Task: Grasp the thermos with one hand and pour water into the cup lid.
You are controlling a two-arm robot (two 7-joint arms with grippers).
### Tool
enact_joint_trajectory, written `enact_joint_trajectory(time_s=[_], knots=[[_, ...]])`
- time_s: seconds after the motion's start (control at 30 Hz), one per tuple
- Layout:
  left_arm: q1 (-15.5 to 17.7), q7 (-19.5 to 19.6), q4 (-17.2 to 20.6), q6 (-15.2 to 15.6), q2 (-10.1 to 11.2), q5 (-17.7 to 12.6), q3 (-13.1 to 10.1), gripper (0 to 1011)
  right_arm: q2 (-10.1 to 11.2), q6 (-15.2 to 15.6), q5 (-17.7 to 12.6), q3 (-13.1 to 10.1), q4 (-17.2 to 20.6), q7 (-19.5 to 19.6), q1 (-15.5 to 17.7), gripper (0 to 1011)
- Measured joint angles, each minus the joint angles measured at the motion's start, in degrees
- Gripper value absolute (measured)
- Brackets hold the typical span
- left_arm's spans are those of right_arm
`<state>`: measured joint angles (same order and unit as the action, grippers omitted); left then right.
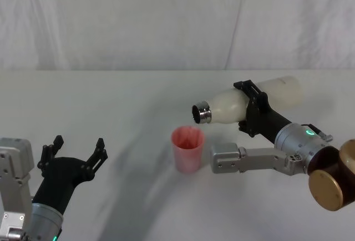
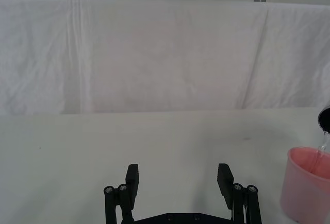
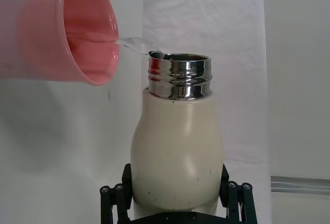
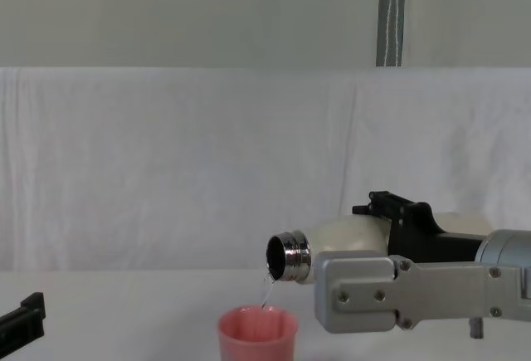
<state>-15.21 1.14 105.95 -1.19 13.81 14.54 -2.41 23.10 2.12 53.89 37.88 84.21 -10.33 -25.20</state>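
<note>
The cream-white thermos [image 1: 233,103] is tipped almost level above the table, its steel neck [image 1: 202,114] pointing at the pink cup lid [image 1: 187,149]. My right gripper [image 1: 253,108] is shut on the thermos body. In the chest view a thin stream of water falls from the thermos neck [image 4: 287,257] into the cup lid [image 4: 257,336]. The right wrist view shows the thermos [image 3: 178,152] between the black fingers [image 3: 114,197] and water running from its mouth into the cup lid [image 3: 77,31]. My left gripper [image 1: 76,151] rests open at the near left, also in its wrist view [image 2: 178,183].
A white cloth hangs behind the table [image 1: 111,102] as a backdrop [image 4: 207,170]. A grey pole [image 4: 390,14] stands behind it. The cup lid [image 2: 307,185] shows at the edge of the left wrist view.
</note>
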Motion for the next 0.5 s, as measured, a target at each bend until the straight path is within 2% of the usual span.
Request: enact_joint_trajectory(time_s=[0.5], knots=[[0.0,0.0,0.0,0.0,0.0,0.0,0.0,1001,0.1,0.2,0.3,0.2,0.5,-0.1,-0.1,955]])
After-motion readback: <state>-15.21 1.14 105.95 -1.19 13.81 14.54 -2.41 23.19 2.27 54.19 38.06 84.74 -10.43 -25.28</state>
